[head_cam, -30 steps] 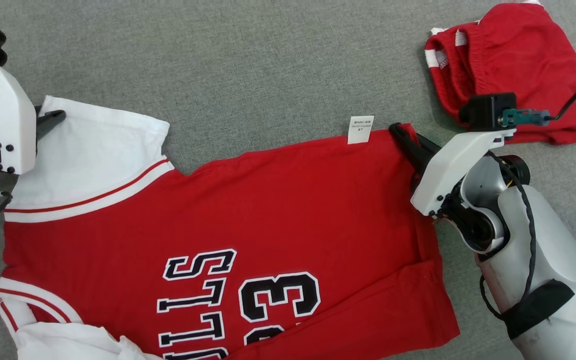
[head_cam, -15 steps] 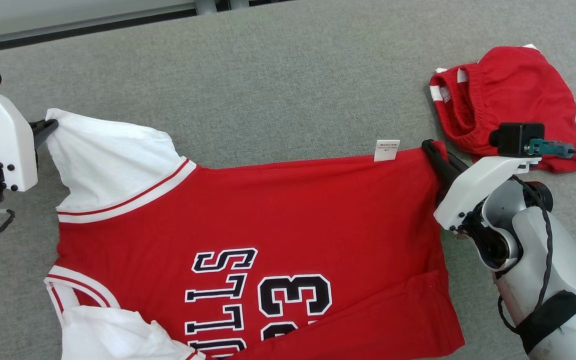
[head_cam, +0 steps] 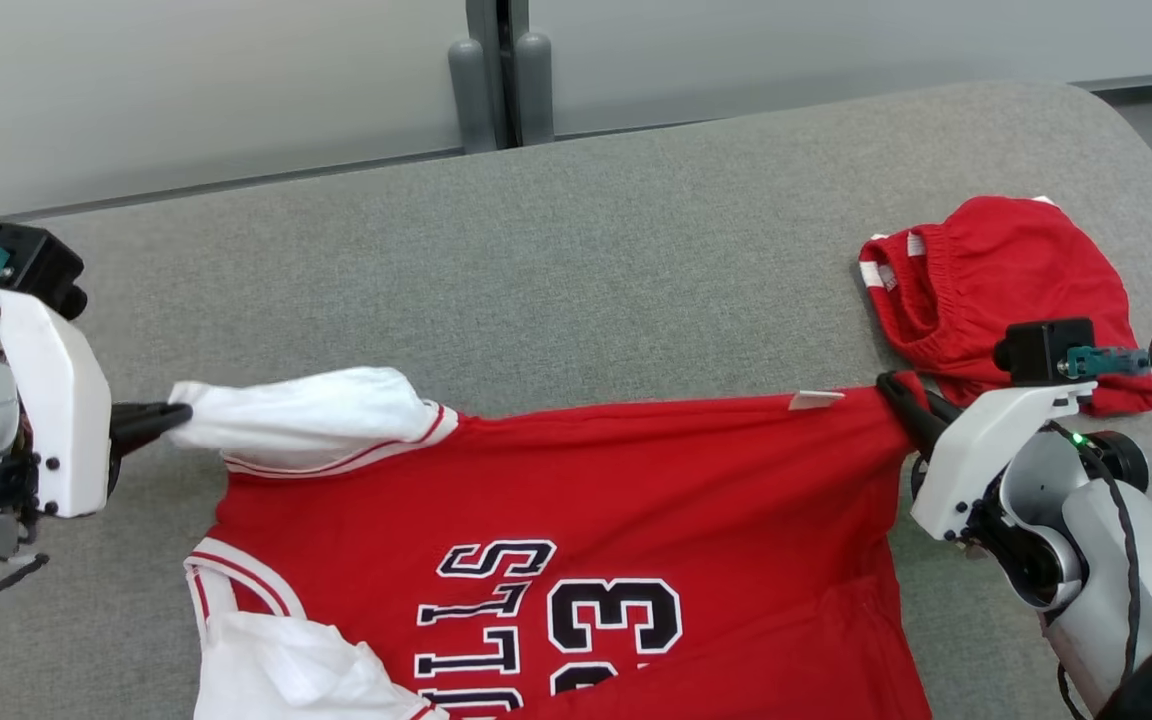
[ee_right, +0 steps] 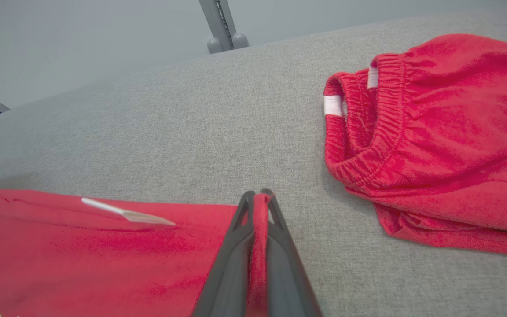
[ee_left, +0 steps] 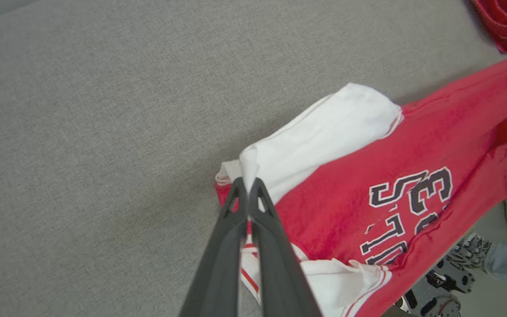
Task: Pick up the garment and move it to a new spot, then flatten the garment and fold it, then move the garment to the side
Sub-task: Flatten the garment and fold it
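Garment [head_cam: 636,520]: we see a red jersey with white sleeves and black-and-white lettering, front up on the gray table [head_cam: 636,230], with its far edge stretched in a straight line between the two grippers.
Left gripper [head_cam: 161,420]: at the left of the head view, jaws closed on the tip of one white sleeve [head_cam: 306,420]. In the left wrist view we see the white cloth pinched at the fingertips.
Right gripper [head_cam: 898,392]: jaws closed on the jersey's far right corner. In the right wrist view we see a fold of red cloth clamped between the fingers.
Tag [head_cam: 816,400]: small and white, on the stretched edge just left of the right gripper.
Other sleeve [head_cam: 276,670]: white, crumpled at the jersey's near left.
Shorts [head_cam: 996,270]: red with white trim at the waistband, bunched on the table beyond the right gripper, with a strip of bare table between them and the jersey.
Person: we see a shoe [ee_left: 471,257] and a trouser leg at the lower right of the left wrist view.
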`<state>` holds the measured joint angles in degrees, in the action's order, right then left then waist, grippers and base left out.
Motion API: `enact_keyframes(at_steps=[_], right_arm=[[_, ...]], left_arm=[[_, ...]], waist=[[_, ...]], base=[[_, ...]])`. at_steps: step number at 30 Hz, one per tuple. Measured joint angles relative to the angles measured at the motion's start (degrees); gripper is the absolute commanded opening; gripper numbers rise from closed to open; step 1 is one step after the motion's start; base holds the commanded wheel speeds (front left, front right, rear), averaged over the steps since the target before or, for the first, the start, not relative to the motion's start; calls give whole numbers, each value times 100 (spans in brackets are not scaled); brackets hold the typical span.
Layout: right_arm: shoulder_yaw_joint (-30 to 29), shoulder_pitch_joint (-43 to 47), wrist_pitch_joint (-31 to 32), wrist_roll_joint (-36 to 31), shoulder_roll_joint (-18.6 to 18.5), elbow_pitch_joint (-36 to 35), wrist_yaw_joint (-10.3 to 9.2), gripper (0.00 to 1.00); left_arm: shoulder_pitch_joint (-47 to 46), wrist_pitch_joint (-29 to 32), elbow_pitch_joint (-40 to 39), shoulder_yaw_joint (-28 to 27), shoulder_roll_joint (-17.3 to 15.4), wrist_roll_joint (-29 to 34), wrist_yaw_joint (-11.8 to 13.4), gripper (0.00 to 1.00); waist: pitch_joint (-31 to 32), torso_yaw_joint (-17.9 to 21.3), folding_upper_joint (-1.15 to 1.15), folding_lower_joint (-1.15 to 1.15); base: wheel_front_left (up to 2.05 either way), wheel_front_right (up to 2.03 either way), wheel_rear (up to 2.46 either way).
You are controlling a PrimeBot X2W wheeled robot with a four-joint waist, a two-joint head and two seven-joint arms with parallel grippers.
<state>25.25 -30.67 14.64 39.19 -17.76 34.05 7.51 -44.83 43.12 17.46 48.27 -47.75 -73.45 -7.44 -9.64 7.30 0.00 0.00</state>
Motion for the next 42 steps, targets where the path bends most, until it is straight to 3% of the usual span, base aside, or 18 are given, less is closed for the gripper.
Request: enact_keyframes(at_steps=[9,22,33,34,35,36,37,38,39,40,42], right_arm=[[455,143,165,246,-298,10,-1,0],[1269,279,1463,862,-925,-401,-1,0],[1471,261,1627,899,-1032,-376,-1,0],[1480,266,1631,899,-1025,-365,-1,19],[1502,278,1659,901,-1015,-349,-1,44],[1544,304,1683,903,-1004,-345,-1,54],[1580,343,1710,909,-985,-345,-1,78],[1599,375,1710,909,-964,-344,-1,78],[1612,387,1708,909,-949,-339,-1,100],[1623,388,1707,910,-944,-339,-1,100],[1621,402,1649,911,-943,-343,-1,100]], left_arm=[[555,532,-732,144,-517,-513,51,0],[1150,888,-1194,454,-649,-789,354,0],[1484,981,-1249,601,-610,-949,450,0],[1527,980,-1229,615,-594,-970,457,0],[1563,975,-1201,642,-577,-976,460,0],[1614,953,-1165,654,-561,-977,478,10],[1662,925,-1126,678,-542,-981,481,26],[1707,899,-1083,691,-522,-982,481,26],[1753,850,-1047,701,-489,-983,480,68],[1783,812,-999,719,-448,-983,476,100],[1863,740,-942,732,-383,-983,465,100]], waist=[[209,-199,0,0],[358,-266,0,0],[380,-244,0,0],[388,-242,0,0],[399,-240,0,0],[413,-237,0,0],[427,-233,0,0],[440,-228,0,0],[457,-225,0,0],[475,-221,0,0],[516,-215,0,0]], base=[[0,0,0],[0,0,0],[0,0,0],[0,0,0],[0,0,0],[0,0,0],[0,0,0],[0,0,0],[0,0,0],[0,0,0],[0,0,0]])
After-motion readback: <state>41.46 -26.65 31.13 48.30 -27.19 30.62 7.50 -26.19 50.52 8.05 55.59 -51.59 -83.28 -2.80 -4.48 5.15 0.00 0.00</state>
